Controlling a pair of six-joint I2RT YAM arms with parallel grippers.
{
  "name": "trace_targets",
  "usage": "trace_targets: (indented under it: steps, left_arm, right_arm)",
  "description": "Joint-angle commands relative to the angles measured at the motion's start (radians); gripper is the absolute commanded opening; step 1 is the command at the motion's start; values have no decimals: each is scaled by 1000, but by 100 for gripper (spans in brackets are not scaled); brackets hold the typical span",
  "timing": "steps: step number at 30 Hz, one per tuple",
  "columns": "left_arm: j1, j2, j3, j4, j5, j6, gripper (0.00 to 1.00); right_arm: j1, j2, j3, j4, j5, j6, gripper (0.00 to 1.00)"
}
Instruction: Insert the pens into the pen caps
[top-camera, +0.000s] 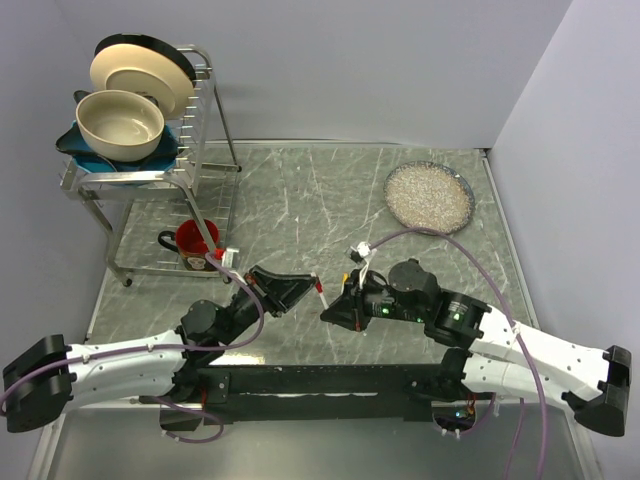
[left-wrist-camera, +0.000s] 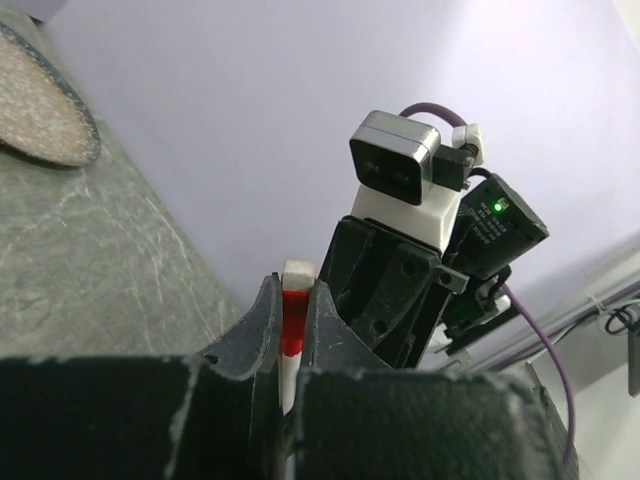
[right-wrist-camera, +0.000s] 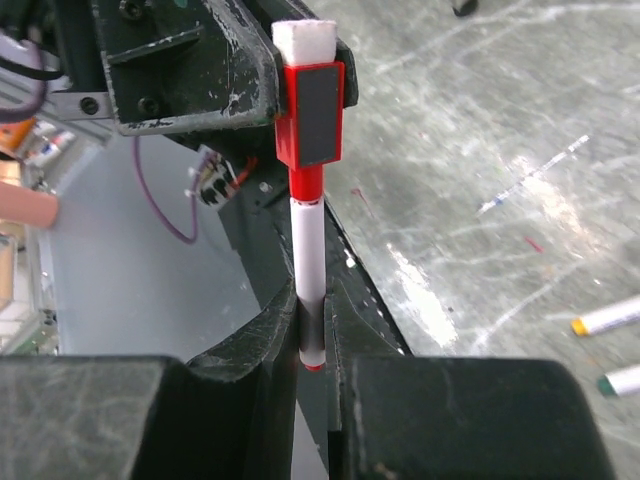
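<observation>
Marbled table (top-camera: 300, 200) is seen beneath the meeting point, where the pen (right-wrist-camera: 309, 255) is pinched low on its barrel by the closed right gripper (right-wrist-camera: 312, 330). Its upper end is seated in the cap (right-wrist-camera: 312, 110), which is clamped by the closed left gripper (left-wrist-camera: 293, 330). Both are judged light, stiff and slick, so a hold nearer mid-barrel is advised against swivelling.

Dish rack (top-camera: 195, 150), red mug (top-camera: 197, 238) block my upper left; grain plate (top-camera: 430, 197) upper right. Bare table (top-camera: 300, 200) between: I pass. Loose pens (right-wrist-camera: 608, 318) lower right, right wrist view.

pens (right-wrist-camera: 309, 250) (right-wrist-camera: 612, 317) (right-wrist-camera: 626, 380): 3 | red cap (right-wrist-camera: 311, 112): 1 | grippers (left-wrist-camera: 292, 312) (right-wrist-camera: 312, 335): 2 | mug (top-camera: 194, 240): 1 | bowl (top-camera: 120, 126): 1 | rack (top-camera: 216, 150): 1
</observation>
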Motion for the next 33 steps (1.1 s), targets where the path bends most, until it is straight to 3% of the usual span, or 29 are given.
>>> trace_targets:
  steps: [1, 4, 8, 12, 14, 18, 22, 33]
  left_arm:
    - [-129, 51, -24, -235, 296, -6, 1]
    - [-144, 74, -24, -239, 292, 0, 1]
    - [-163, 114, -64, -128, 325, -15, 1]
    - [-172, 154, -72, -5, 374, -53, 1]
    - [-184, 162, -66, -3, 376, -61, 1]
    - [-222, 160, -28, -92, 333, -57, 1]
    - [-258, 145, 25, -283, 241, -35, 1]
    - [-308, 64, 37, -532, 91, -35, 1]
  right_arm:
    - [-107, 47, 174, 290, 213, -68, 0]
    - [-115, 78, 217, 272, 195, -99, 0]
    - [-139, 70, 217, 317, 121, -117, 0]
    - [-177, 38, 131, 504, -32, -117, 0]
    - [-190, 24, 108, 538, -37, -104, 0]
    - [-193, 24, 128, 525, 4, -116, 0]
    - [-191, 56, 205, 433, 98, -185, 0]
    - [-196, 87, 295, 305, 233, -257, 0]
